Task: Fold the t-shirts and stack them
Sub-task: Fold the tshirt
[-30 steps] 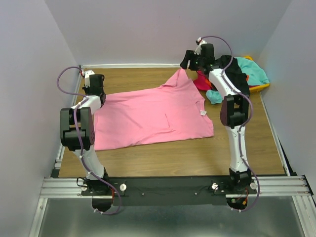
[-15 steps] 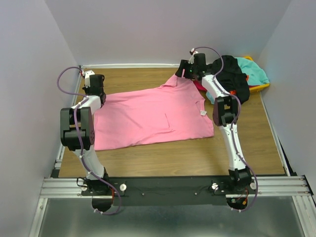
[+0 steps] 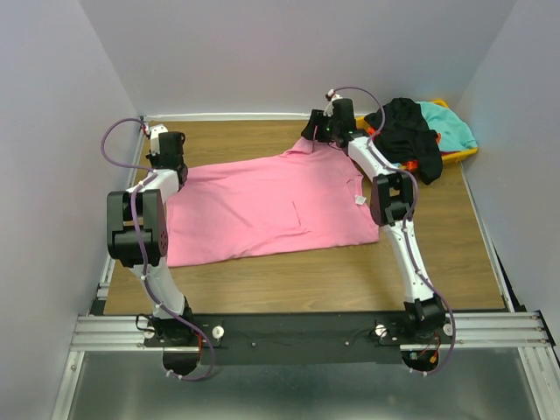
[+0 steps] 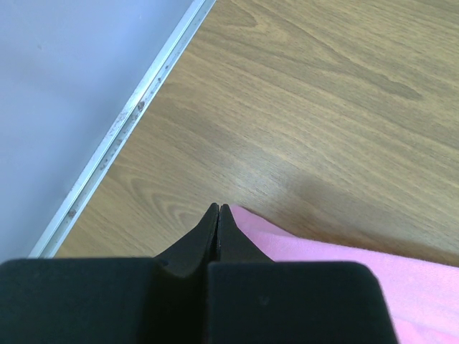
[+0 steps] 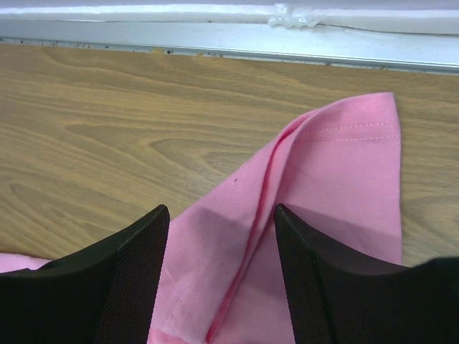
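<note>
L gripper (image 4: pixel 218 208) clenched; pink t-shirt (image 3: pixel 271 206) corner just right of its tips, not pressing on it. R gripper (image 5: pixel 221 212) spread, sleeve (image 5: pixel 344 158) between fingers, lined up to grab for fold.

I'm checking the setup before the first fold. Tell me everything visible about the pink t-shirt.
The pink t-shirt is plain, soft-looking cloth, spread flat and unfolded on the wooden table. Its neck lies toward the right, with a small white tag showing. One stitched sleeve points to the far edge, creased, and lies between the jaws of the open right gripper. The shut left gripper sits at its far left corner.
</note>
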{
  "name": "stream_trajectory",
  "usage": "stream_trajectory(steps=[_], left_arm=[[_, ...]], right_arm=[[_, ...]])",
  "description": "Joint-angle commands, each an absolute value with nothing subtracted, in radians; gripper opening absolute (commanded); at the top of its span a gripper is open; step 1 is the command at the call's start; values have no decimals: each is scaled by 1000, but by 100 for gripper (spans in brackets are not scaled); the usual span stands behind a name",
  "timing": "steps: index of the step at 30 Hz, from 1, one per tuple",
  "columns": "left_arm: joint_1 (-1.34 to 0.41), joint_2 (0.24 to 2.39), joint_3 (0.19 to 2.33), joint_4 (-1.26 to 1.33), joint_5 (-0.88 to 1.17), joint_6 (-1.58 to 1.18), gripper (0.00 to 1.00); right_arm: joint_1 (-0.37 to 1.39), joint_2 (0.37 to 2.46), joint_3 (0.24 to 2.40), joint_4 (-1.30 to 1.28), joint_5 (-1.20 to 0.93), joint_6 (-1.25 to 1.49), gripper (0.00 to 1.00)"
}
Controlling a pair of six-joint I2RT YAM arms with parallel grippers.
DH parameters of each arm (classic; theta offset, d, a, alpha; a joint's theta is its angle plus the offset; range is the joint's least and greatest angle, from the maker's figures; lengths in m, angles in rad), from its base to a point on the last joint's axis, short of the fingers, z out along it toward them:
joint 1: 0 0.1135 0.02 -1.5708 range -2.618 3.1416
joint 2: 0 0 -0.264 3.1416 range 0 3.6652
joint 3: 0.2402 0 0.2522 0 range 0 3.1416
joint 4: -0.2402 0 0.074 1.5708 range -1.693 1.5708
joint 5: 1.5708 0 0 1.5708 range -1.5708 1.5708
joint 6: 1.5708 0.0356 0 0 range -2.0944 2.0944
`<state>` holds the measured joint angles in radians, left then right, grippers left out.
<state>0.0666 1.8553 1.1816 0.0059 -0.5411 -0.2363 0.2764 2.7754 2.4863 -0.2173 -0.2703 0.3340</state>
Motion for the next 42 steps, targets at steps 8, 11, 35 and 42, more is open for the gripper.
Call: stream_trajectory(steps=[8, 11, 35, 42], left_arm=[[80, 1868, 1198, 2, -538, -244, 0], [80, 1870, 1198, 2, -540, -245, 0], [78, 1807, 1172, 12, -506, -253, 0], [78, 1760, 1135, 11, -511, -282, 0]], right_arm=[[282, 2862, 2549, -176, -249, 376, 46], [282, 2867, 2546, -166, -250, 380, 29], [282, 2378, 2030, 87, -218, 420, 0], [281, 2223, 1836, 98, -221, 434, 0]])
